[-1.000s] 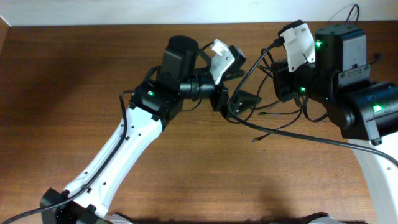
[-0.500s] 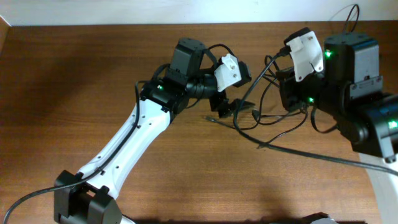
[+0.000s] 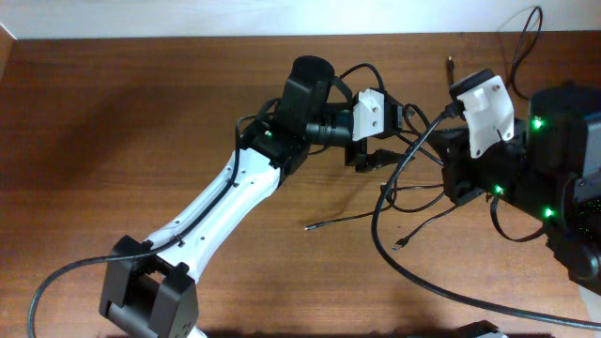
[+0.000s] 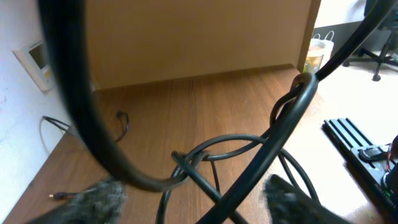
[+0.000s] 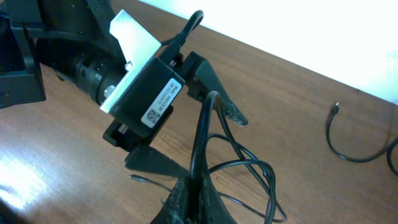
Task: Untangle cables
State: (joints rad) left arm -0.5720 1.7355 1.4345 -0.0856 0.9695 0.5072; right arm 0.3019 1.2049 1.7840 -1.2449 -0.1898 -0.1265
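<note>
Brown wooden counter (image 3: 141, 113): right of centre, the cables (image 3: 343, 220) run left-to-right between both hands. The right hand (image 5: 193, 190) pinches a strand, the left hand (image 5: 212, 146) gapes open (loops cross it), and loose plugs trail nearward.

We see a wooden tabletop (image 3: 113, 113), brown, finely grained, with a soft satin sheen. The cables (image 3: 338, 222) wear smooth black rubbery sheathing, faintly glossy, and one ends in a small metallic plug (image 3: 399, 246). On the left tool (image 3: 374, 160) the fingers look like matt black plastic. The camera mount (image 3: 369, 113) is smooth white plastic, its housing bearing a paper label (image 5: 160, 99). The left arm shell (image 3: 211, 211) is glossy white.
</note>
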